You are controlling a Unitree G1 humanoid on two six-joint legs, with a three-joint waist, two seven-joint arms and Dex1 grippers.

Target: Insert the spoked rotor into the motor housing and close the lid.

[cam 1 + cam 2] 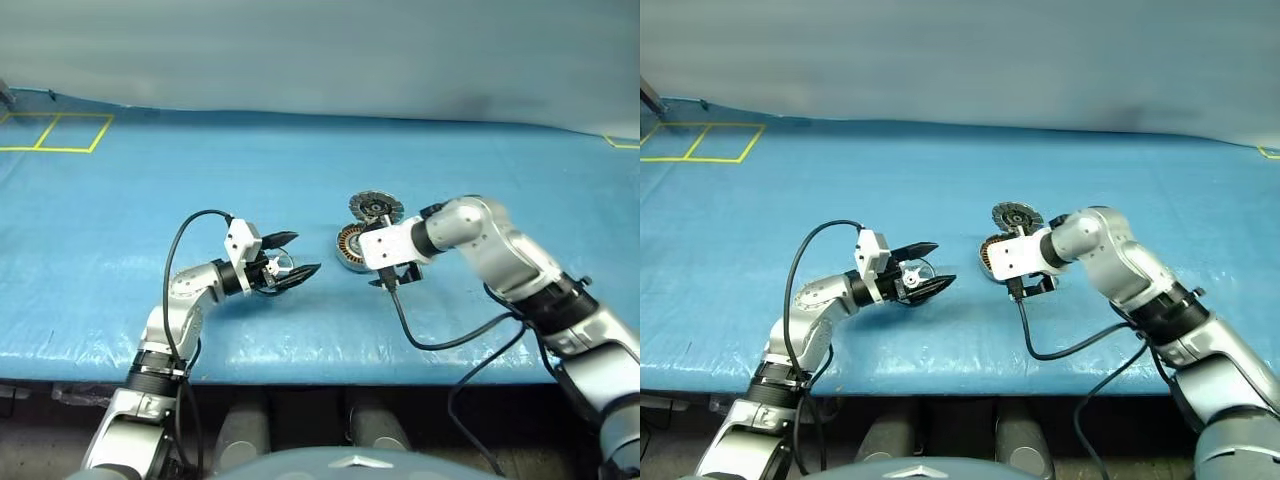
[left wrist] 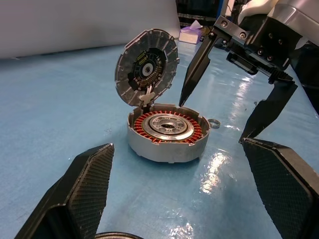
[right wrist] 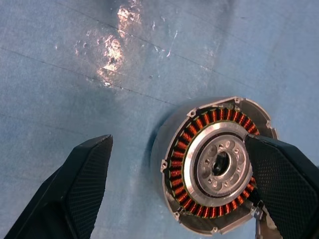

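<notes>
The motor housing (image 1: 348,244) sits mid-table, its copper windings ringing a silvery centre (image 2: 167,127). Its ribbed lid (image 2: 147,67) stands upright, joined at the housing's far edge. My right gripper (image 3: 178,142) points down over the housing and is open; one finger (image 3: 284,184) hangs over its rim and the other (image 3: 75,189) stands off to the side above the table. My left gripper (image 1: 307,253) is open and level, aimed at the housing from a short way off. A thin silvery ring (image 1: 283,264), seemingly the spoked rotor, shows near the roots of the left fingers; I cannot tell whether it is touched.
A blue sheet (image 1: 120,220) covers the table, with yellow tape lines (image 1: 60,135) at its far left. A tiny metal ring (image 2: 214,123) lies beside the housing. A black cable (image 1: 440,345) loops from the right wrist near the front edge.
</notes>
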